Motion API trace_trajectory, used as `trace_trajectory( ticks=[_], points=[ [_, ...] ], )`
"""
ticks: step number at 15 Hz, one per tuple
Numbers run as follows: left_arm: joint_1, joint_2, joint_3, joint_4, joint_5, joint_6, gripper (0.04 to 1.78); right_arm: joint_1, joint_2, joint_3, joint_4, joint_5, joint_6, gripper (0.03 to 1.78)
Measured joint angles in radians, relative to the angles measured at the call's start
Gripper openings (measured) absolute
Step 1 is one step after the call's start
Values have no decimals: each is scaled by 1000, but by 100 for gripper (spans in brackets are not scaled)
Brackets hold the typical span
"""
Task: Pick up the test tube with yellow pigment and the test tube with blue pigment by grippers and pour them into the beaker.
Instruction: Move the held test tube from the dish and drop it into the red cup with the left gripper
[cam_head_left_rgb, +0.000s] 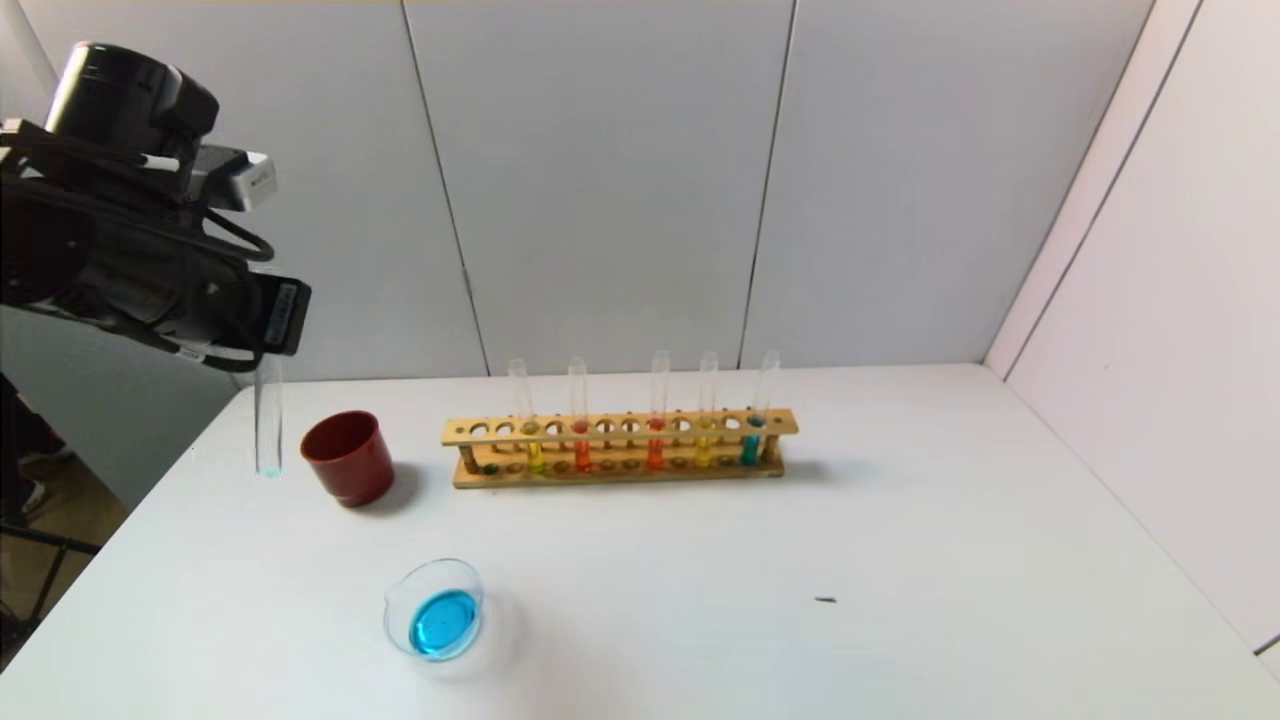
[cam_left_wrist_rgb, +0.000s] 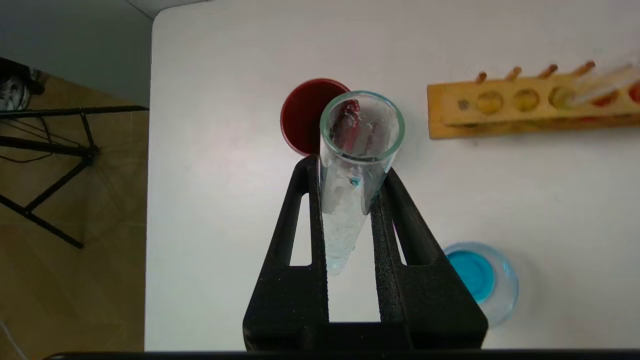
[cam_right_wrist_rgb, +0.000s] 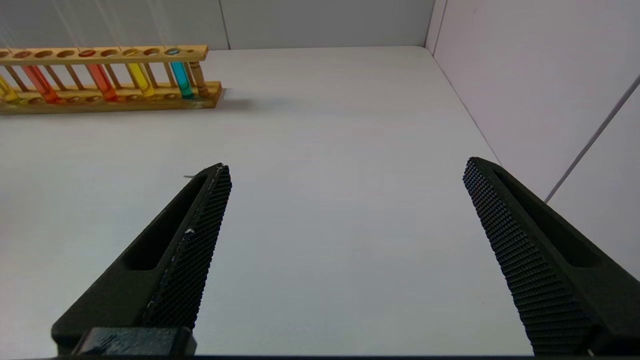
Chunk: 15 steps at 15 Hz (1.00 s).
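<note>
Five slender clear glass tubes stand upright in the long pale wooden rack (cam_head_left_rgb: 620, 447) near the far edge of the white desk (cam_head_left_rgb: 900, 560); from the left-hand end their liquids read greenish lemon-yellow, orange-red, orange-red, golden yellow and dark teal. The pale lemon one, the test tube with yellow pigment (cam_head_left_rgb: 528, 420), sits in a hole toward the rack's left end. No writing can be read anywhere; a white label on the left arm is too small to make out. The left end effector (cam_left_wrist_rgb: 350, 200) hangs high above the desk's left edge, its black fingers (cam_left_wrist_rgb: 300, 225) clamped narrow around the test tube with blue pigment (cam_head_left_rgb: 268, 415), which hangs upright below it, nearly drained, with only a trace of cyan at its round bottom. In the left wrist view the tube's open rim overlaps the opaque dark-red cup (cam_head_left_rgb: 348, 457), which stands on the desk just beside the hanging tube and left of the rack. The low clear glass beaker (cam_head_left_rgb: 436, 621) with a pour spout sits toward the near-left part of the desk, apart from cup and rack, holding a bright cyan-blue pool. A tiny dark speck (cam_head_left_rgb: 825, 599) lies on the desk nearer the right. The right end effector (cam_right_wrist_rgb: 345, 200) hovers low over the right side of the desk with its textured fingers spread wide and nothing between them.
</note>
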Motion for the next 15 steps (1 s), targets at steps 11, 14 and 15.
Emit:
trace_trajectory(
  ticks=[11,14,15],
  points=[
    [94,229,69,-424,-23,-7,31,0,0,0,0,0,0,170],
    [94,239,106,-497,-42,4,31,0,0,0,0,0,0,170],
    [95,242,120,-530,-46,10,31,0,0,0,0,0,0,170]
  ],
)
